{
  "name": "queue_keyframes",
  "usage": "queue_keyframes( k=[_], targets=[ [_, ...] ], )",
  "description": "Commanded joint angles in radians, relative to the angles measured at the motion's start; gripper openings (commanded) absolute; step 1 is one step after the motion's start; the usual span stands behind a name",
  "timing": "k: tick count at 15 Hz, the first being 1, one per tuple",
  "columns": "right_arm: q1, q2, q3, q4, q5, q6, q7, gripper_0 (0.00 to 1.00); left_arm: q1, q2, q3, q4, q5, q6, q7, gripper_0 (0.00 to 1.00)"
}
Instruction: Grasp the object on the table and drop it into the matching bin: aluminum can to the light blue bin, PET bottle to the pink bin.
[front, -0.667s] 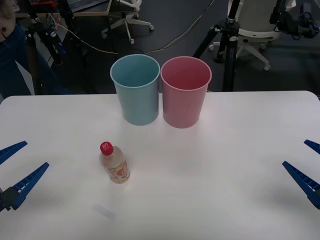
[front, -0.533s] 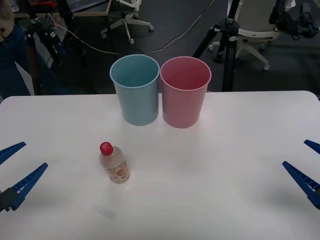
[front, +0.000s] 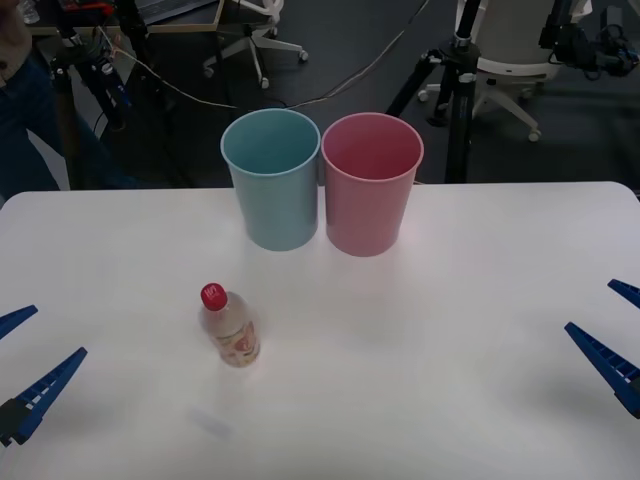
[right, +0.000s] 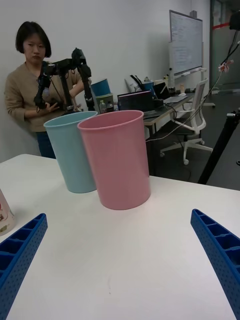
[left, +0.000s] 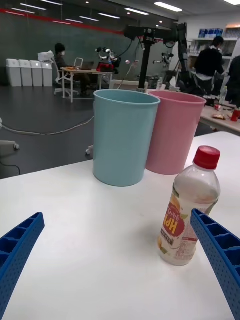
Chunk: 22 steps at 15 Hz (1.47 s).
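Observation:
The PET bottle, small and clear with a red cap and a yellow-orange label, stands upright on the white table, left of centre. Behind it, at the far middle, the light blue bin and the pink bin stand side by side, touching. My left gripper hovers open at the table's left edge, well left of the bottle. In the left wrist view the bottle stands just ahead of one blue finger. My right gripper is open at the right edge, far from the bottle.
A black tripod and office chairs stand on the dark floor beyond the table's far edge. Bare tabletop stretches between the bottle and the bins and across the right half.
My left gripper has drawn back a little towards the table's near-left corner. The bottle, both bins and the right gripper have not moved.

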<state>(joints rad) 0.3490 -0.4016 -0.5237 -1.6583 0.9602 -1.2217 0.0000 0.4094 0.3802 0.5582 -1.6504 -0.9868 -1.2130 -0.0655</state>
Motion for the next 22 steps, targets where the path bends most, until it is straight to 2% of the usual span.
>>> queue_keyframes(
  k=[1, 10, 12, 14, 19, 22],
  targets=[
    [0.0, 0.0, 0.0, 0.0, 0.0, 0.0, 0.0, 1.0, 0.002, 0.0, -0.035, 0.001, -0.038, 0.006, -0.066, 1.0],
    [0.0, 0.0, 0.0, 0.0, 0.0, 0.0, 0.0, 1.0, -0.014, 0.0, -0.161, 0.024, -0.098, -0.025, -0.142, 1.0],
    [0.0, 0.0, 0.0, 0.0, 0.0, 0.0, 0.0, 1.0, -0.069, 0.0, -0.169, 0.12, -0.095, -0.097, -0.186, 1.0],
    [0.0, 0.0, 0.0, 0.0, 0.0, 0.0, 0.0, 1.0, -0.149, 0.0, -0.178, 0.267, -0.082, -0.163, -0.284, 1.0],
    [0.0, 0.0, 0.0, 0.0, 0.0, 0.0, 0.0, 1.0, -0.297, -0.001, -0.285, 0.512, -0.023, -0.168, -0.461, 1.0],
    [0.0, 0.0, 0.0, 0.0, 0.0, 0.0, 0.0, 1.0, -0.374, -0.004, -0.342, 0.615, -0.004, -0.148, -0.508, 1.0]
  ],
)
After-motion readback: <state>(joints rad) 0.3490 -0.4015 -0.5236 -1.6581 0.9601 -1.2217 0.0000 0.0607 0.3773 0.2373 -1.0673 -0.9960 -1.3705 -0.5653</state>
